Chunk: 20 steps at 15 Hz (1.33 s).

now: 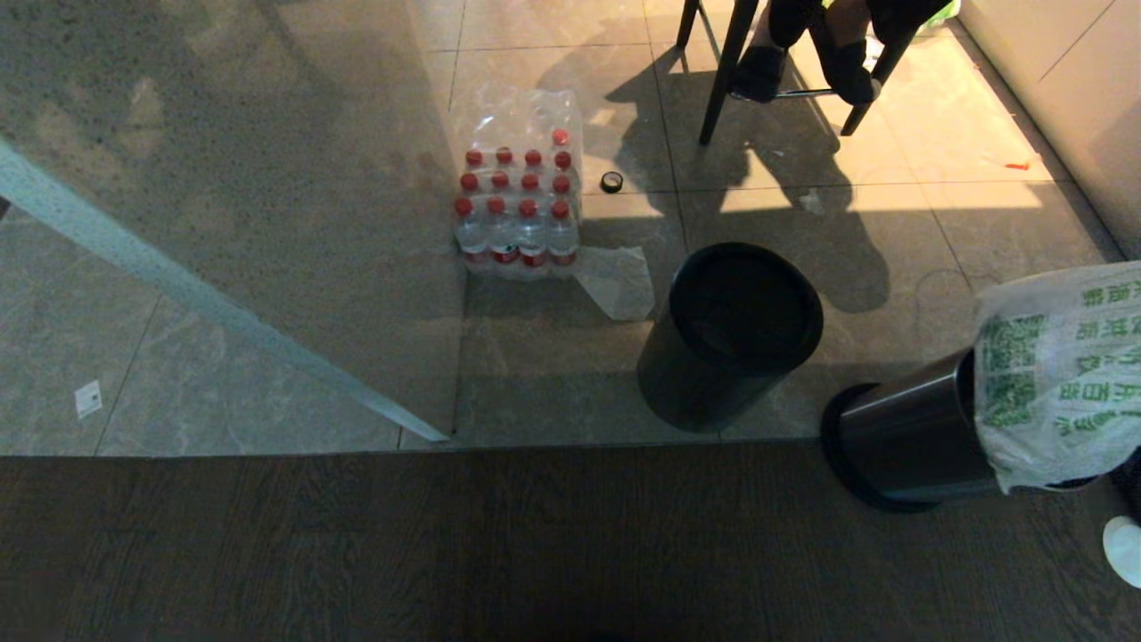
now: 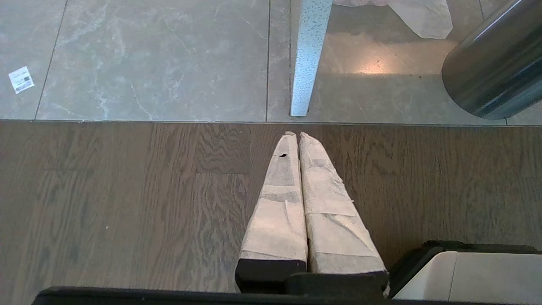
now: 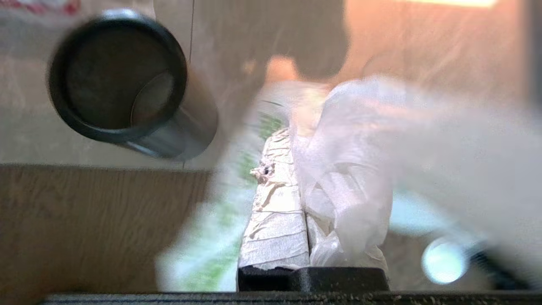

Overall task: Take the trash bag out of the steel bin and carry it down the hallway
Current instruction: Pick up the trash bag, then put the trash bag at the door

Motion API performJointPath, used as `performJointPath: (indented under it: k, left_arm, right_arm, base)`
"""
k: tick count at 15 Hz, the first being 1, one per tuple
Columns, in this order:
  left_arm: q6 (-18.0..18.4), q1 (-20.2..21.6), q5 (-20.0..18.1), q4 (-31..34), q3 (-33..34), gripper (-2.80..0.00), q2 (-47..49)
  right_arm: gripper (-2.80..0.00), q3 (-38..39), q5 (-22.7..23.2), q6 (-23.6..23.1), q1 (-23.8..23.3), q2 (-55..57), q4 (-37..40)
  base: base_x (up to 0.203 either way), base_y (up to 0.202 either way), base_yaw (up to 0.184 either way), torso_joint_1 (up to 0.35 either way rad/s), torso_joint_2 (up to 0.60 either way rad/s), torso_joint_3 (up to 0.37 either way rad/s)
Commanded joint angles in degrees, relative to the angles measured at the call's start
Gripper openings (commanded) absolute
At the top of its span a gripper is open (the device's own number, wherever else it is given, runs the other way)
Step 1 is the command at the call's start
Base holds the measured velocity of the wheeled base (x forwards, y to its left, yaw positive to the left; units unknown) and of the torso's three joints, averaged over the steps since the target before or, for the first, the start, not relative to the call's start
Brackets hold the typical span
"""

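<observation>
A steel bin (image 1: 909, 446) with a black base ring stands at the right, where tiles meet wood floor. The trash bag (image 1: 1061, 374), filmy white with green print, covers its mouth end. In the right wrist view my right gripper (image 3: 292, 140) is shut on a bunch of the bag's thin plastic (image 3: 351, 195), which drapes over one taped finger. That gripper does not show in the head view. My left gripper (image 2: 295, 134) hangs shut and empty over the wood floor. A second steel bin (image 1: 731, 334) (image 3: 123, 80) stands upright and unlined at centre.
A wrapped pack of red-capped bottles (image 1: 517, 209) and a loose plastic sheet (image 1: 615, 281) lie behind the second bin. A grey stone slab with a pale edge (image 1: 223, 294) fills the left. Chair legs and a person's feet (image 1: 802, 53) are at the back. A tape roll (image 1: 611, 182) lies on the tiles.
</observation>
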Motion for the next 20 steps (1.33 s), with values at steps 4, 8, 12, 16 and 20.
performJointPath:
  k: [4, 8, 12, 16, 20]
  left_arm:
    - [-0.02, 0.00, 0.02, 0.01, 0.00, -2.80, -0.02]
    - [-0.02, 0.00, 0.02, 0.01, 0.00, -2.80, -0.02]
    - [-0.02, 0.00, 0.02, 0.01, 0.00, -2.80, -0.02]
    - [-0.02, 0.00, 0.02, 0.01, 0.00, -2.80, -0.02]
    - [-0.02, 0.00, 0.02, 0.01, 0.00, -2.80, -0.02]
  right_arm:
    - [-2.80, 8.35, -0.16, -0.16, -0.11, -18.28, 0.26]
    - [-2.80, 15.39, -0.37, -3.82, 4.02, -21.68, 0.23]
    - [-2.80, 22.52, -11.33, -4.40, 18.75, -22.78, 0.34]
    - [-2.80, 37.54, -24.04, -3.17, 31.27, -33.89, 1.20]
    - [-2.80, 52.38, -34.56, 2.30, 40.24, -46.54, -0.91]
  base:
    - [0.000, 0.000, 0.000, 0.000, 0.00, 0.000]
    - [0.000, 0.000, 0.000, 0.000, 0.00, 0.000]
    - [0.000, 0.000, 0.000, 0.000, 0.00, 0.000]
    - [0.000, 0.000, 0.000, 0.000, 0.00, 0.000]
    - [0.000, 0.000, 0.000, 0.000, 0.00, 0.000]
